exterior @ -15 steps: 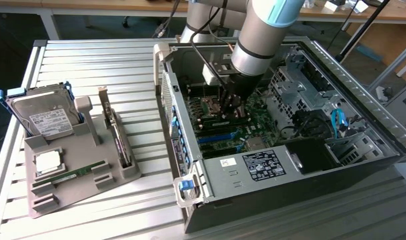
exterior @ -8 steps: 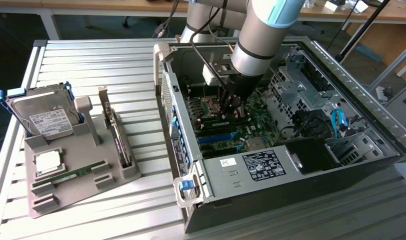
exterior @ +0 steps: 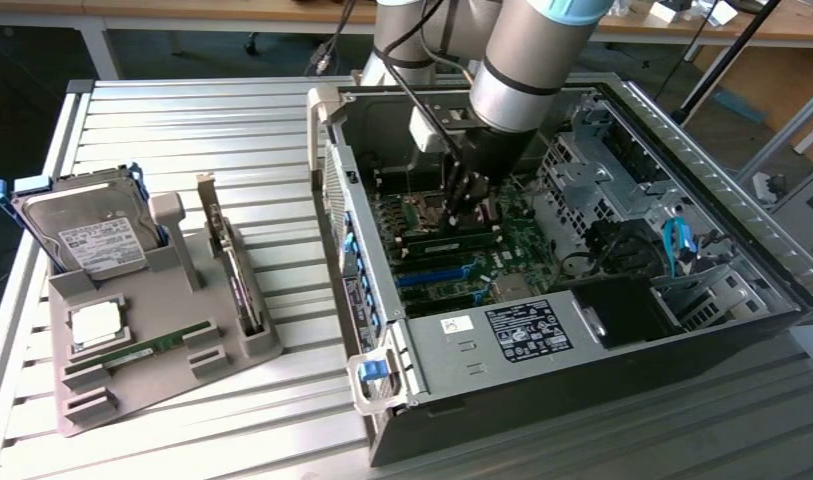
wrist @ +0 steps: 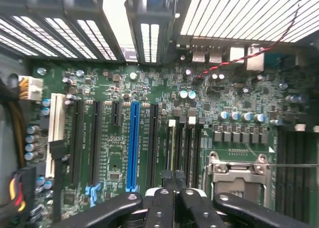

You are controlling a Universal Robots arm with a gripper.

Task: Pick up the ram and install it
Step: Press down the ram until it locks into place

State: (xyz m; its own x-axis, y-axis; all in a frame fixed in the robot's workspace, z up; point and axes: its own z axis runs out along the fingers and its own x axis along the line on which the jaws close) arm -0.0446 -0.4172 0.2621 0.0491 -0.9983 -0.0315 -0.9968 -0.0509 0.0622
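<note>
Inside, the open computer case (exterior: pixel 540 330) holds the green motherboard (wrist: pixel 149 138), where the gripper (exterior: pixel 468 207) hangs with fingers nearly closed, nothing visibly held. Outside, 1 ram (exterior: pixel 142 347) stick lies on the gray holder (exterior: pixel 233 350).

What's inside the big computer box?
Inside the case lies a green board with a blue slot and dark slots. The robot hand reaches down over it, shut. The arm covers part of the board.
</note>
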